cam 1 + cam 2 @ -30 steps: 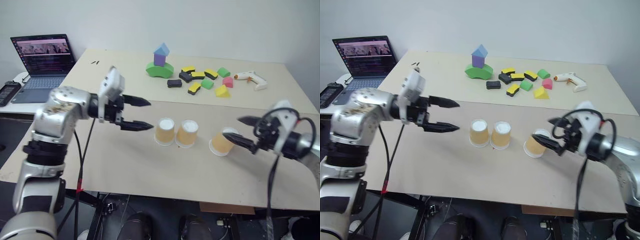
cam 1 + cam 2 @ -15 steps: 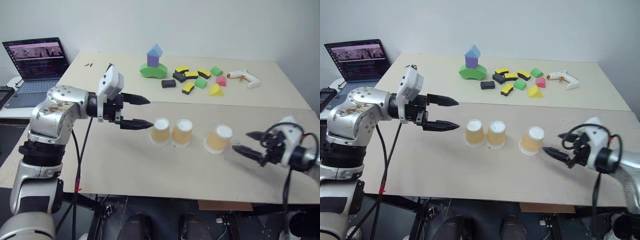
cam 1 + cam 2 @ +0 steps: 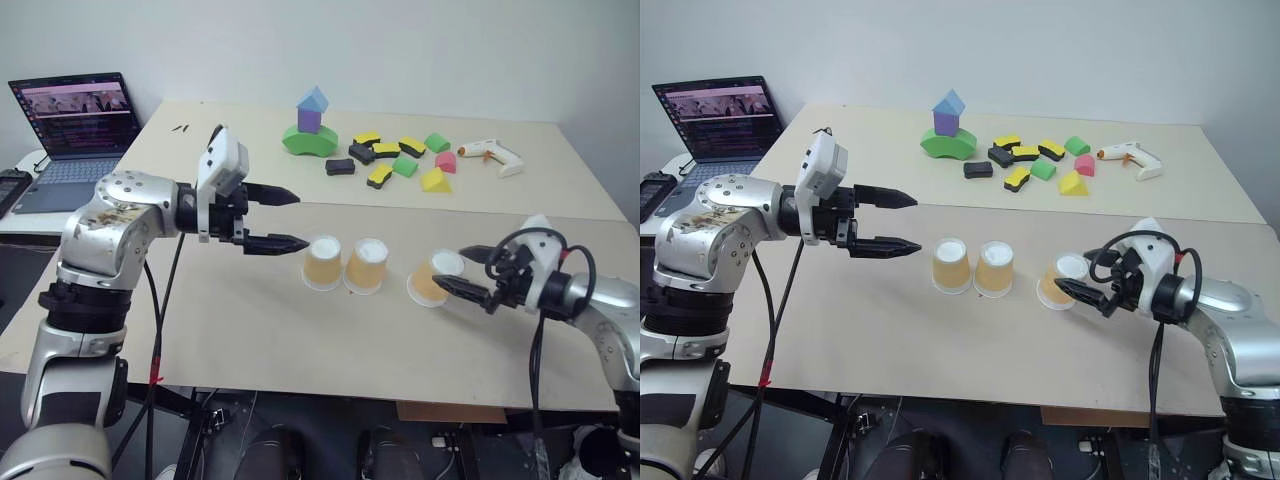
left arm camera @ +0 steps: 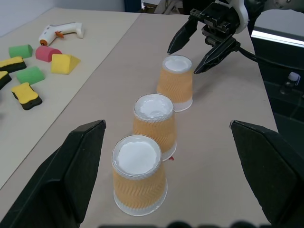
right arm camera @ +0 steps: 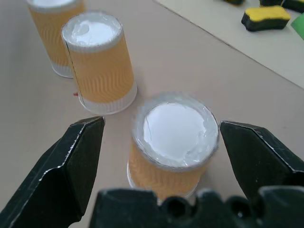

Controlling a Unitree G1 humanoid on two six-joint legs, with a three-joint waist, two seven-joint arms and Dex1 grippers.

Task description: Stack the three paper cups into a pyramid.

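Three paper cups stand upside down in a row on the table (image 3: 250, 340) in the left eye view: the left cup (image 3: 325, 263) and the middle cup (image 3: 366, 266) side by side and nearly touching, the right cup (image 3: 431, 278) apart from them. The right gripper (image 3: 473, 274) has its jaws spread wide, one finger on each side of the right cup, not closed on it. The left gripper (image 3: 287, 219) hovers released, just beside the left cup. Farther back lie a block tower (image 3: 311, 123), loose foam blocks (image 3: 395, 160) and a glue gun (image 3: 490, 155); a laptop (image 3: 72, 125) sits off to the left.

The left wrist view looks down the row, nearest cup first, with the right gripper straddling the farthest cup; the middle cup stands between.

The right wrist view shows the right cup's white base between the two open fingers (image 5: 71, 161), close to the palm, the other two cups beyond.
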